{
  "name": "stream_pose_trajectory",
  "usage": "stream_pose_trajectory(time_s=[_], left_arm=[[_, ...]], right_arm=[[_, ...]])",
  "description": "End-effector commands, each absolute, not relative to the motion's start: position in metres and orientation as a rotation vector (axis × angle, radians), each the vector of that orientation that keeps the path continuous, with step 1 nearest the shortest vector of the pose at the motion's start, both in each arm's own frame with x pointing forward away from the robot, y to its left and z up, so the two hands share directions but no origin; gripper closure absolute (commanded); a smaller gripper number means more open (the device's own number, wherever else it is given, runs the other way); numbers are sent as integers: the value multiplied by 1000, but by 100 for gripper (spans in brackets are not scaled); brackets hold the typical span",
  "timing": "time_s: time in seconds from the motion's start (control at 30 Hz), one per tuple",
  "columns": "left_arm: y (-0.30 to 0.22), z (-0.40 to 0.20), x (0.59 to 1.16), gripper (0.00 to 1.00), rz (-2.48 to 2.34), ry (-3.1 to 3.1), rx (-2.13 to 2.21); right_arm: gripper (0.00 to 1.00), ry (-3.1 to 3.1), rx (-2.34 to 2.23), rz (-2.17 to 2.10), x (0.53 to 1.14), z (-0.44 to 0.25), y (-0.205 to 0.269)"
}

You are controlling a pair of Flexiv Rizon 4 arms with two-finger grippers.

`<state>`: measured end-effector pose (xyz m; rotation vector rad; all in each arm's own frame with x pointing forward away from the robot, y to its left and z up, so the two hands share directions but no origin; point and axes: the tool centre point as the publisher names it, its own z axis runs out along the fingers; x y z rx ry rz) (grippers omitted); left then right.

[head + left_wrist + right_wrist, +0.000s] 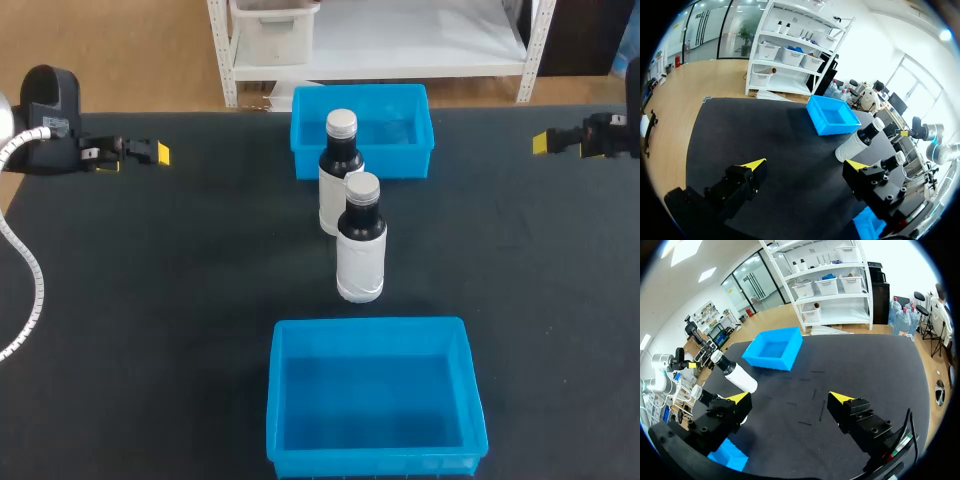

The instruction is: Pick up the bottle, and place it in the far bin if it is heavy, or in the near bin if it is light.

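Note:
Two dark bottles with white labels and silver caps stand upright mid-table, the rear bottle [340, 168] just in front of the far blue bin [400, 163], the front bottle [361, 240] standing clear of it. The near blue bin [370, 460] sits at the table's front edge. My left gripper [150, 152] hovers open at the far left, well away from the bottles. My right gripper [545, 142] hovers open at the far right. In the left wrist view the left gripper [806, 167] is empty, with a bottle [858, 142] ahead. The right gripper [790, 399] is empty too, a bottle [735, 372] well beyond its finger.
Both bins look empty. Bare black tabletop [180, 300] lies on both sides of the bottles and between the front bottle and the near bin. The far bin [832, 127] also shows in the left wrist view, and the far bin [767, 361] in the right wrist view.

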<state>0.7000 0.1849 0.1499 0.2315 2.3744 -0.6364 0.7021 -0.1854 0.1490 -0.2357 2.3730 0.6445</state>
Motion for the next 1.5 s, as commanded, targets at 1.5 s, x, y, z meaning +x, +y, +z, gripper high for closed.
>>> stream_pose_trajectory(time_s=[1.5], left_arm=[[185,150,700,0,-636,2374,231]], right_arm=[[0,1820,-1489,973,707,178,-184]])
